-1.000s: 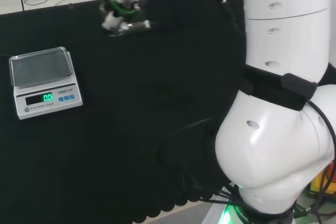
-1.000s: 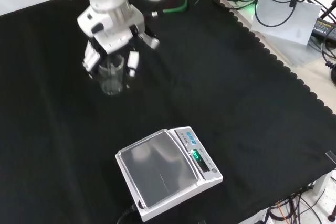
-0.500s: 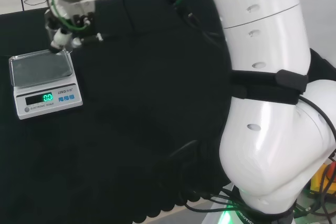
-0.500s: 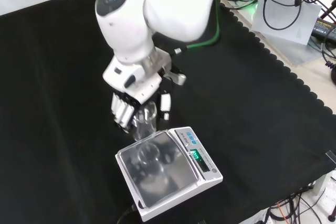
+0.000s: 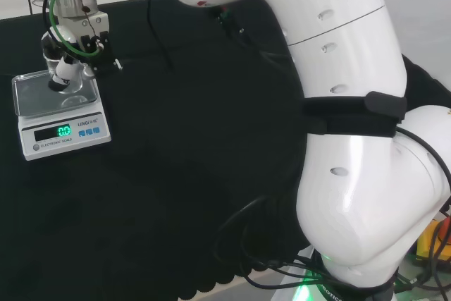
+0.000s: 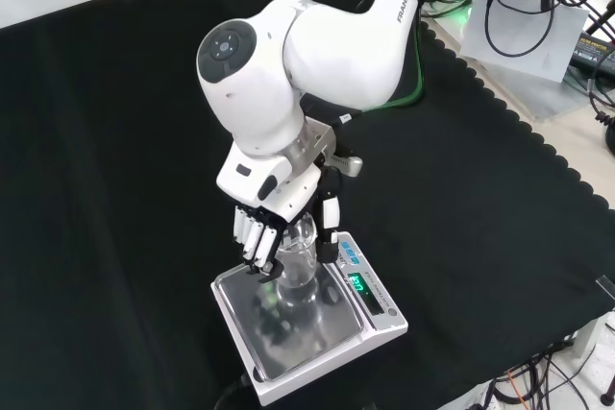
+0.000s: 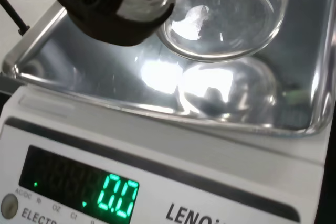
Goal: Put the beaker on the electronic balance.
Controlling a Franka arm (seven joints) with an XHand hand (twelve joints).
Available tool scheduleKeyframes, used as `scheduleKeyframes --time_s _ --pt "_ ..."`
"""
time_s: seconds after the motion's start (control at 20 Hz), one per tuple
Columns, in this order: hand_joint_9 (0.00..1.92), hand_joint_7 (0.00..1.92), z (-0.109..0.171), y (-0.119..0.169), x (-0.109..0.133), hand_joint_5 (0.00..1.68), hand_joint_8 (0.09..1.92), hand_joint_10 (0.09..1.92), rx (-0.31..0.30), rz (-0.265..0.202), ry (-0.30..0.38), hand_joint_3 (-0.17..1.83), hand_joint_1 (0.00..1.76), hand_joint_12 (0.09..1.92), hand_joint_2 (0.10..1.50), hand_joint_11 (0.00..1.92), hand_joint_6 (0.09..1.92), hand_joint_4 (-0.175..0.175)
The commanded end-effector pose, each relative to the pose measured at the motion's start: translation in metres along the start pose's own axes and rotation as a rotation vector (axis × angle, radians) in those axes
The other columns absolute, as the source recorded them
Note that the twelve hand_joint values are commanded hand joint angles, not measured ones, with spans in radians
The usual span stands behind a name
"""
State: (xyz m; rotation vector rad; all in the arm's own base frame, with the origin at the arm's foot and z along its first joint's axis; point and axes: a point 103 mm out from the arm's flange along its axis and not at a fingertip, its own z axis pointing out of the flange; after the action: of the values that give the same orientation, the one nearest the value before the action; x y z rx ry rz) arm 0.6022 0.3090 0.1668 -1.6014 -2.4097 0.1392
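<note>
Beaker [image 6: 299, 258] now over balance pan [image 6: 288, 333], empty.

hand [image 6: 279, 218] carried beaker [image 6: 298, 261] over balance [image 6: 317, 333]

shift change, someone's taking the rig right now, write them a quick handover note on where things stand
Robot hand: shut on the beaker, fingers curled round it from above.
Beaker: clear glass, upright, over the pan of the balance. In the wrist view its base seems to hang just above the pan, with its reflection below; I cannot be sure there is no contact.
Done: beaker picked up and brought over the balance.
Left: lower it onto the pan, open the robot hand, pull the arm clear.
</note>
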Motion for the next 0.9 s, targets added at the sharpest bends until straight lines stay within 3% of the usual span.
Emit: scheduleKeyframes --time_s 0.05,0.35,0.45,0.55,0.65,0.75,0.9 --pt "0.88 0.59 0.011 0.002 0.004 0.78 1.37 1.08 0.022 -0.007 0.0 0.1 1.04 1.17 1.17 0.86 1.33 -0.043" --pt "0.87 0.57 0.019 0.004 0.005 0.77 1.35 1.07 0.045 -0.012 -0.003 0.1 1.02 1.18 1.18 0.85 1.35 -0.025" --pt "0.84 0.54 0.018 0.005 0.004 0.5 1.26 0.99 0.067 -0.019 -0.01 0.38 1.06 1.21 0.94 0.78 1.3 0.002" --pt "0.75 0.46 0.016 0.005 0.005 0.24 1.18 0.95 0.081 -0.024 -0.014 0.69 1.06 1.29 0.68 0.63 0.96 0.016" --pt "0.63 0.34 0.01 0.003 0.001 0.12 1.09 0.93 0.077 -0.03 -0.015 0.78 1.01 1.37 0.56 0.47 0.54 0.028" --pt "0.53 0.2 0.005 0.0 0.001 0.07 0.99 0.92 0.068 -0.038 -0.021 0.71 0.93 1.42 0.53 0.37 0.26 0.044" --pt "0.42 0.05 -0.005 -0.004 0.0 0.02 0.86 0.91 0.054 -0.042 -0.021 0.56 0.84 1.46 0.54 0.27 0.09 0.06"
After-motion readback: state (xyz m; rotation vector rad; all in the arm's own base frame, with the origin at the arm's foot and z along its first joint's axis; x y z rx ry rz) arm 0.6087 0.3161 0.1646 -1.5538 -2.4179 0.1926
